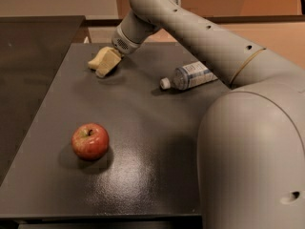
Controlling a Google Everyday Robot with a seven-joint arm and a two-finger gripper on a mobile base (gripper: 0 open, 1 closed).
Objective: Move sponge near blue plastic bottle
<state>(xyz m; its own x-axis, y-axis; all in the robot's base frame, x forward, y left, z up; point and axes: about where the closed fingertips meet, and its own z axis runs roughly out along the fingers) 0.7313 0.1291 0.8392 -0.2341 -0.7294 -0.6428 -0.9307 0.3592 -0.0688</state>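
Observation:
My gripper [106, 64] is low over the far left part of the dark table [143, 142], at the end of the arm that reaches in from the right. A pale yellow lump, which looks like the sponge [95, 61], shows at the gripper's left side, touching it; I cannot tell whether it is held. The blue plastic bottle [193, 75] lies on its side to the right of the gripper, white cap pointing left, about a bottle's length away from the sponge.
A red apple [90, 141] sits on the near left part of the table. The robot's large grey arm body [252, 156] fills the right foreground. The table's left edge runs close to the gripper, with a darker surface [33, 46] beyond it.

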